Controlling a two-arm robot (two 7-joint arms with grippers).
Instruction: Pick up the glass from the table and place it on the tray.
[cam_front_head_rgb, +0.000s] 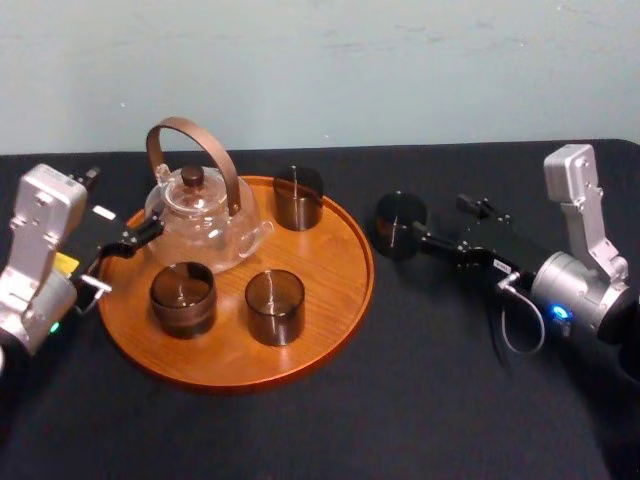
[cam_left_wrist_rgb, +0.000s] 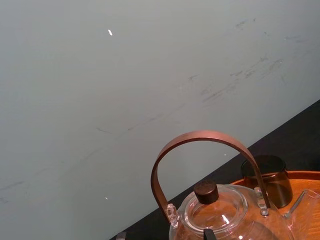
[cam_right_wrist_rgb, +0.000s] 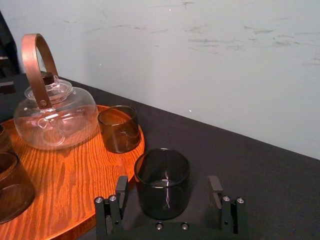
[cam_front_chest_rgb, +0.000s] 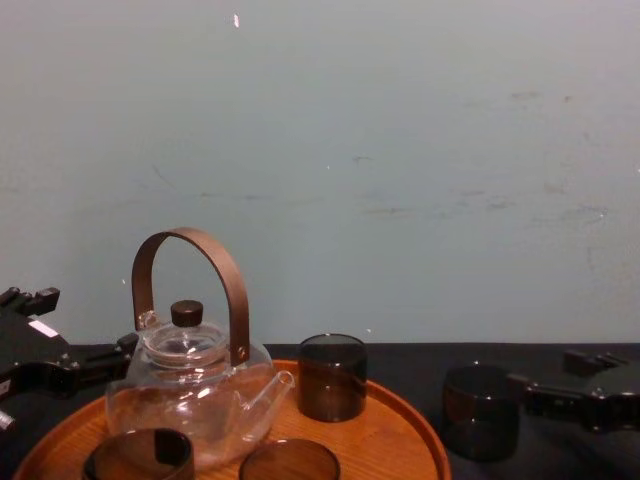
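Found the left gripper (cam_front_head_rgb: 138, 238) at the tray's (cam_front_head_rgb: 335, 285) left edge, aimed at the teapot (cam_front_head_rgb: 205, 215); it was released. Saw the teapot on the far left part of the tray, clear glass with a brown arched handle (cam_front_head_rgb: 190, 130) and a dark knob (cam_front_head_rgb: 192, 177) on its lid. Counted three dark cups on the tray as well: a near-left cup (cam_front_head_rgb: 183, 298), a near-middle cup (cam_front_head_rgb: 275, 306), and a far cup (cam_front_head_rgb: 298, 197) by the far rim, just right of the teapot. Further right, found the glass (cam_front_head_rgb: 400, 224) upright on the black counter (cam_front_head_rgb: 420, 400), just beside the tray's right rim and off the wood. Saw the right gripper (cam_right_wrist_rgb: 168, 194) released, low over the counter, reaching in from the right. Had the glass still ahead of the jaws, not yet between them. Not yet lifted.
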